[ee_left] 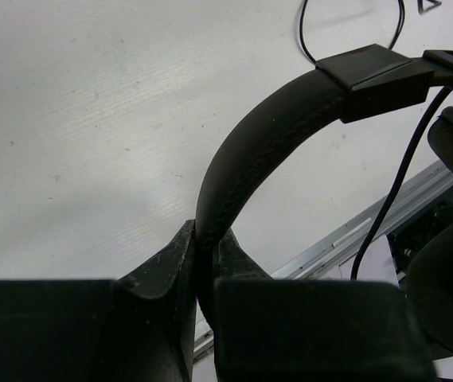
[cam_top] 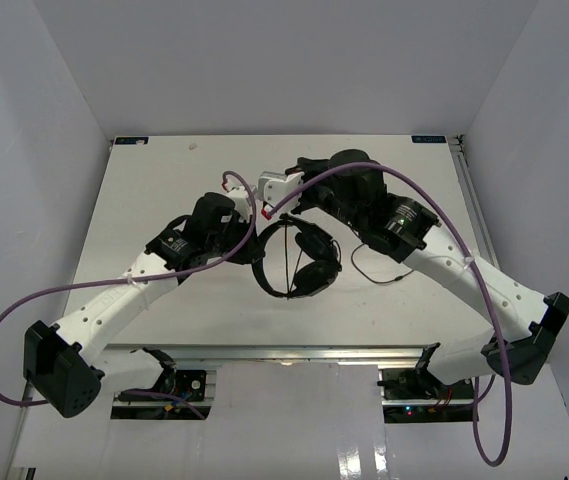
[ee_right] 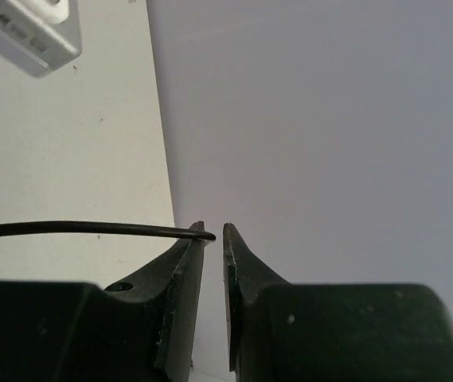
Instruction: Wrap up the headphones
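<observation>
The black headphones (cam_top: 299, 262) hang well above the white table (cam_top: 154, 190) at its middle, earcups to the right. My left gripper (cam_top: 256, 240) is shut on the padded headband (ee_left: 242, 159), which rises from between the fingers (ee_left: 205, 239). An earcup (ee_left: 449, 294) fills the right edge of the left wrist view. The thin black cord (ee_left: 393, 183) runs down past it. My right gripper (cam_top: 302, 165) is behind the headphones, raised. Its jaws stand a narrow gap apart (ee_right: 214, 231). The cord (ee_right: 75, 229) lies across the tip of its left finger, not pinched. The plug is out of view.
A loop of cord (cam_top: 379, 275) lies on the table to the right of the headphones. An aluminium rail (cam_top: 294, 352) runs along the table's near edge. A pale grey box (ee_right: 19, 32) shows at the top left of the right wrist view. White walls stand on three sides.
</observation>
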